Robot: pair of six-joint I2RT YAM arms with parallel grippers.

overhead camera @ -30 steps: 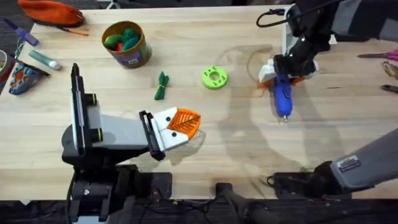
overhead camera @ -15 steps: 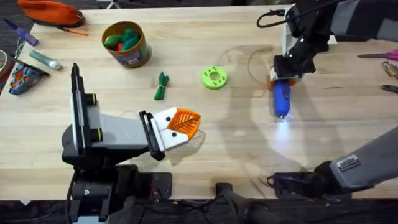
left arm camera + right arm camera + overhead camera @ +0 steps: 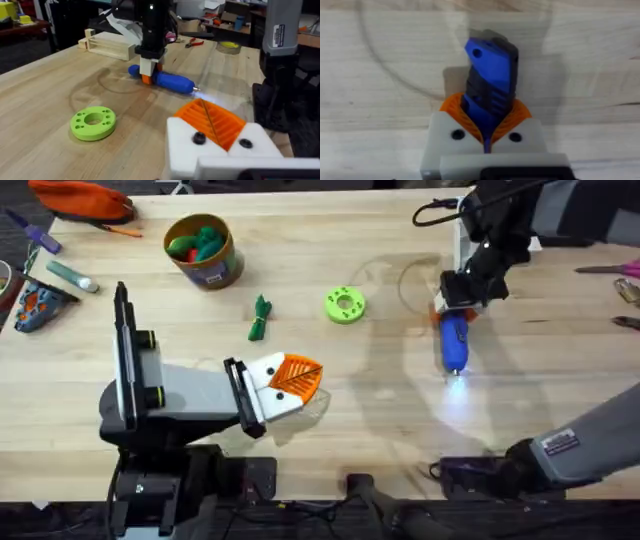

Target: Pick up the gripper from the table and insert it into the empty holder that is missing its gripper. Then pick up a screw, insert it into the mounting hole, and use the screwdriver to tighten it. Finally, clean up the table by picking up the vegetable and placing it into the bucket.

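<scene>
The right gripper has its jaws closed on the blue screwdriver, orange pads pinching the body near its rear end. The tool lies on the counter with its silver tip pointing toward the arm bases, a pale glow on the wood just beyond it. The left gripper rests low near the counter's near edge, jaws together with nothing between them. The vegetable lies on the wood beside a round green disc; the bucket stands farther back, toys inside.
</scene>
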